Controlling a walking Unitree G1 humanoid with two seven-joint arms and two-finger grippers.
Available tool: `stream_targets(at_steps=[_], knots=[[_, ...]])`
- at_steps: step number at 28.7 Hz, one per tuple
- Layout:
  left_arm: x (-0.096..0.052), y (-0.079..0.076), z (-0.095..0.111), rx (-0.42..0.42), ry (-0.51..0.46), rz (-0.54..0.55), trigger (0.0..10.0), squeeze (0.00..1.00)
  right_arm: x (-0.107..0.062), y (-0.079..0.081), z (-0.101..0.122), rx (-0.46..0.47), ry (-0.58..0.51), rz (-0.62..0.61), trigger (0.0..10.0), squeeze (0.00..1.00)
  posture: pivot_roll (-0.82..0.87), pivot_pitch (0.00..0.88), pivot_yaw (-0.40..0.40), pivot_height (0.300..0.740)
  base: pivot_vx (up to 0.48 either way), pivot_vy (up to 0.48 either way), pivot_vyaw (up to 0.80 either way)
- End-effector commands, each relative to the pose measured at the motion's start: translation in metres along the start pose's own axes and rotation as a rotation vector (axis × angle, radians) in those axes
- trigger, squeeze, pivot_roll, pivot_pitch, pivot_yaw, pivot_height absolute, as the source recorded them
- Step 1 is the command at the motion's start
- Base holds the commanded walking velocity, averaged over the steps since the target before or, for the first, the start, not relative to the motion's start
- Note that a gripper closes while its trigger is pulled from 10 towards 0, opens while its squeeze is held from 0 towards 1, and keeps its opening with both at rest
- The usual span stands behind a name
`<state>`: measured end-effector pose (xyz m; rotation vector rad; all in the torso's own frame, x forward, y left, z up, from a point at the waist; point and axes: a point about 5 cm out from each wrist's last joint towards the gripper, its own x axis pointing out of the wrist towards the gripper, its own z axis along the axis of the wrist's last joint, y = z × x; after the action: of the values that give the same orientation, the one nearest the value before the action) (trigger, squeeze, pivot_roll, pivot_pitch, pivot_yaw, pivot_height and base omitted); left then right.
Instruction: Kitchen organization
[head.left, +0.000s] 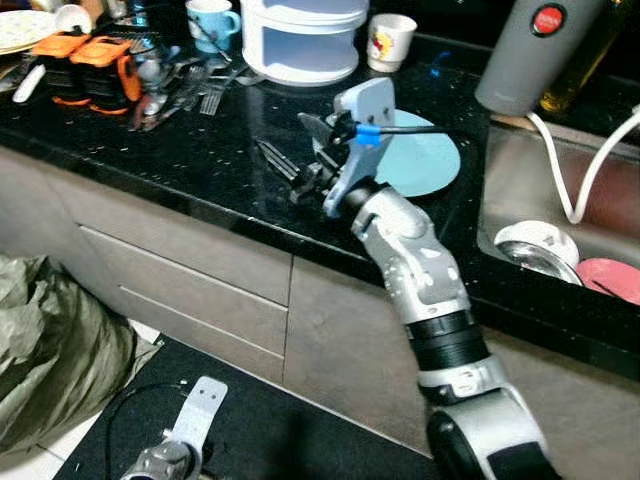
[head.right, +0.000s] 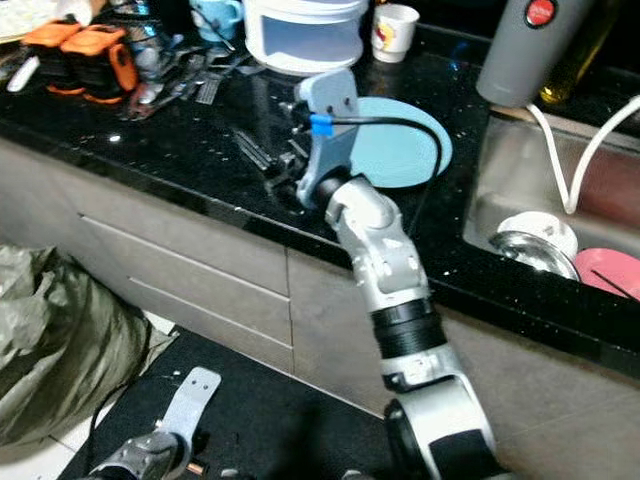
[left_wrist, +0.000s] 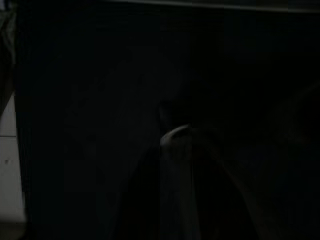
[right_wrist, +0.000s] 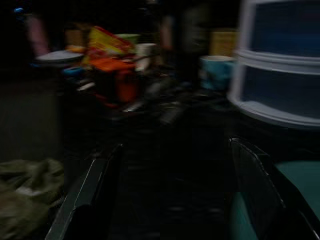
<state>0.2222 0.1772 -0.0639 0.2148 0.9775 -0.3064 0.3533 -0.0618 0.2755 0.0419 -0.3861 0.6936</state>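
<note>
Spread apart, my right gripper (head.left: 285, 170) hovers low over the black counter (head.left: 150, 150), light blue plate (head.left: 425, 160) just to its right. I'd judge the plate rigid, slippery (probably breakable), best pinched at its rim. Left gripper idle, fingers unreadable.

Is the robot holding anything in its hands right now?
No, nothing is held. The right gripper sits over the black counter beside the light blue plate, its fingers apart with only counter between them. The left arm hangs idle.
</note>
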Motion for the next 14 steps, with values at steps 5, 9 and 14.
stream_targets(at_steps=[5, 9, 14], knots=[[-0.002, 0.002, -0.011, -0.004, 0.031, 0.003, 10.0, 0.0, -0.002, 0.009, 0.01, 0.004, -0.029, 0.09, 10.0, 0.0, 0.06, 0.126, -0.052, 0.74, 0.35, 0.0, 0.0], [-0.002, 0.002, -0.011, -0.007, 0.029, 0.0, 10.0, 0.0, -0.008, 0.008, 0.014, -0.014, -0.026, 0.161, 10.0, 0.0, 0.06, 0.126, -0.051, 0.74, 0.333, 0.0, 0.0], [-0.002, 0.002, -0.01, -0.013, 0.018, 0.0, 10.0, 0.0, -0.026, -0.001, 0.023, -0.05, -0.001, 0.292, 10.0, 0.0, 0.06, 0.129, -0.053, 0.74, 0.0, 0.0, 0.0]])
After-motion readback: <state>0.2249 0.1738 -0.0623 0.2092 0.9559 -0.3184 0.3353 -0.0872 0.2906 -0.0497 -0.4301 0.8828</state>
